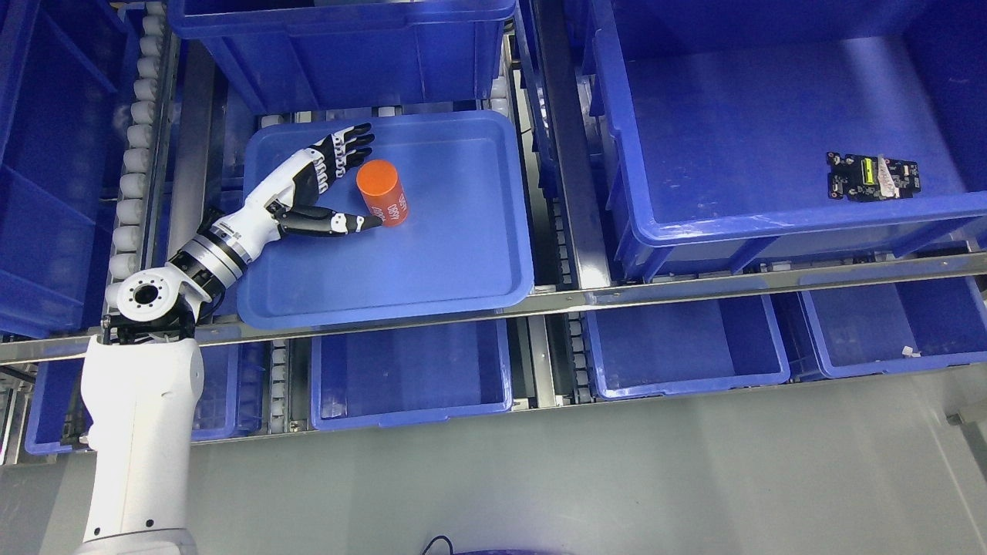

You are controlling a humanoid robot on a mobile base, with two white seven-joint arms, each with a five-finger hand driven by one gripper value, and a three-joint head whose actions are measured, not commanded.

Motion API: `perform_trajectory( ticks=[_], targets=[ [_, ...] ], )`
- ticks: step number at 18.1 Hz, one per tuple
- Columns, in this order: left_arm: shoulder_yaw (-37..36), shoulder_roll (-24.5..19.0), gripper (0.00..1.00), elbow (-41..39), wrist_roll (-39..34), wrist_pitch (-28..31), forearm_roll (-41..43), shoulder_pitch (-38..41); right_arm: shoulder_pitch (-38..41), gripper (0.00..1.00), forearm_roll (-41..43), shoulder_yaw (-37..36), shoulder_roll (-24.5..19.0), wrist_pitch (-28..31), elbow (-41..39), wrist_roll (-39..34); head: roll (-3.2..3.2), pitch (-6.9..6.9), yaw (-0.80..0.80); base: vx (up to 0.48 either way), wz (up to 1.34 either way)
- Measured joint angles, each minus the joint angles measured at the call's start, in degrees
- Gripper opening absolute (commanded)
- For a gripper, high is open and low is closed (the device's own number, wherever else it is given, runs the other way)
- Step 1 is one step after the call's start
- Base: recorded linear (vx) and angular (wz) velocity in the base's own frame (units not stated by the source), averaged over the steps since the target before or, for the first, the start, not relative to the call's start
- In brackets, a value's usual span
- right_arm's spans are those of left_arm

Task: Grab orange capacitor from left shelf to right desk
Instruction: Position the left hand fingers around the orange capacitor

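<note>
An orange cylindrical capacitor (383,192) stands upright in a shallow blue tray (432,262) on the shelf. My left hand (356,181) reaches in from the lower left and is open around the capacitor's left side. The thumb (339,223) lies along its near side with the tip at its lower end. The other fingers (347,148) spread just beyond its far side. The hand does not grip it. My right arm is out of view.
A deep blue bin (339,46) stands right behind the tray. A large blue bin (771,139) to the right holds a small circuit board (872,176). Lower shelf bins (409,378) sit below a metal rail (694,289). Roller tracks (131,154) run at the left.
</note>
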State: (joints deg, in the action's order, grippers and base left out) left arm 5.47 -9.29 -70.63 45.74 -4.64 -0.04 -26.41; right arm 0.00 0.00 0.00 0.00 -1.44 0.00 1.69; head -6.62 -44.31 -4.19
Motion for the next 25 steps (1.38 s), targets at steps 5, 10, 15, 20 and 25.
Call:
perform_trajectory(
  ticks=[5, 10, 15, 20, 25],
  targets=[
    [1.04, -0.34, 0.94, -2.36, 0.74, 1.65, 0.16, 0.08, 0.0, 1.0, 0.0, 0.0, 0.0, -0.25, 0.0, 0.0, 0.0, 0.0, 0.0, -0.003, -0.02],
    [2.95, -1.36, 0.94, -6.31, 0.26, 1.34, 0.11, -0.08, 0.0, 1.0, 0.0, 0.0, 0.0, -0.09, 0.0, 0.0, 0.0, 0.0, 0.0, -0.014, -0.05],
    [4.51, -2.36, 0.94, -9.23, 0.81, 0.96, 0.07, 0.54, 0.0, 1.0, 0.0, 0.0, 0.0, -0.01, 0.0, 0.0, 0.0, 0.0, 0.0, -0.002, 0.01],
    [4.47, -2.77, 0.94, -10.98, 1.83, 0.95, 0.05, 2.48, 0.0, 1.0, 0.0, 0.0, 0.0, 0.01, 0.0, 0.0, 0.0, 0.0, 0.0, 0.0, 0.0],
    [3.55, -2.11, 0.94, -11.88, 1.93, 3.25, 0.04, 3.09, 0.0, 1.0, 0.0, 0.0, 0.0, 0.01, 0.0, 0.0, 0.0, 0.0, 0.0, 0.0, 0.0]
  ],
)
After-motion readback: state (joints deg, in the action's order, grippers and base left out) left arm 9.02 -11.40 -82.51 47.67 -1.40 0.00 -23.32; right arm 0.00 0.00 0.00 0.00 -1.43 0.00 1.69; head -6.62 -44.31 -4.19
